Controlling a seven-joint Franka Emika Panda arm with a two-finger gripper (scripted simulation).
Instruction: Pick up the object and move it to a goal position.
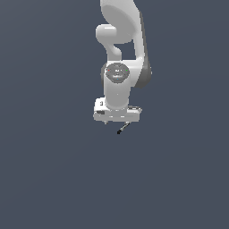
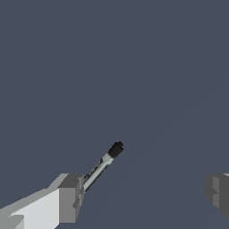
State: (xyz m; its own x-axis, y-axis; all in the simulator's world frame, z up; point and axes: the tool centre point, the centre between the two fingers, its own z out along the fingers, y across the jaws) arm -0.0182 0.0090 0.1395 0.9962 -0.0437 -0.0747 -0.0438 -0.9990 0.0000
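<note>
The object, a tiny thin stick (image 1: 123, 128) with a grey shaft and a black tip, shows just under the white gripper (image 1: 117, 122) in the exterior view, slanting down toward that view's left. In the wrist view the stick (image 2: 102, 166) pokes out from beside one finger (image 2: 68, 198), black tip pointing away from it. The other finger (image 2: 218, 192) is far off at the frame's edge. The gripper (image 2: 143, 197) is open, with nothing between the fingers. I cannot tell whether the stick touches the near finger or lies beyond it.
The white arm (image 1: 120, 40) rises straight above the gripper. All around is a plain dark blue-grey background with no other objects or edges in sight.
</note>
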